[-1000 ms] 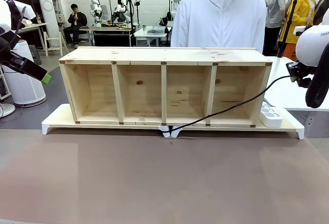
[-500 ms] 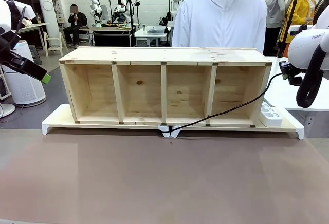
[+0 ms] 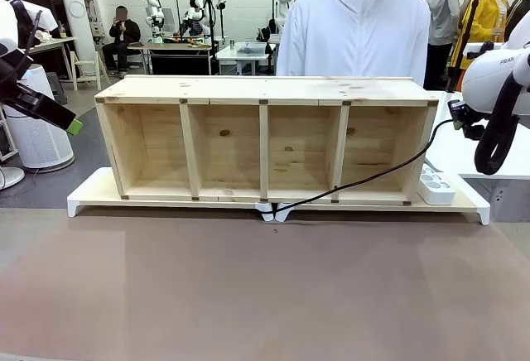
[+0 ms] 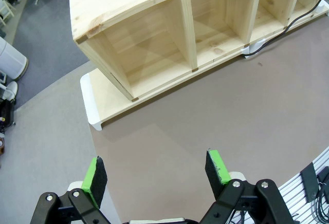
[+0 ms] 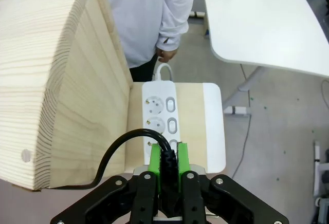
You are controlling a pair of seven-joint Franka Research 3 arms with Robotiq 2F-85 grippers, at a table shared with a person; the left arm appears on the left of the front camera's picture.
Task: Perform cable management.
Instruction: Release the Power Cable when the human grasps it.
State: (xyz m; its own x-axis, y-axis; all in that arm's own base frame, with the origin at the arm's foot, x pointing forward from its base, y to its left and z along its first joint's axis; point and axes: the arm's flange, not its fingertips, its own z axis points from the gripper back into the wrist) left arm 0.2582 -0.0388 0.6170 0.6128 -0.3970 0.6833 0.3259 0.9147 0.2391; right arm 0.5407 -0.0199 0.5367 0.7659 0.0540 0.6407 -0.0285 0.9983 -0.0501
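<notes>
Right hand (image 5: 167, 154) has swung in toward the shelf (image 3: 265, 89), clamped on the cable (image 3: 364, 179); left hand (image 4: 156, 171) wide.

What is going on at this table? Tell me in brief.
The right gripper is shut on the black cable, holding it above the white power strip at the right end of the wooden shelf. From there the cable hangs across the shelf's front down to the middle of its lower edge. The left gripper is open and holds nothing, off to the left. A person stands behind the shelf.
</notes>
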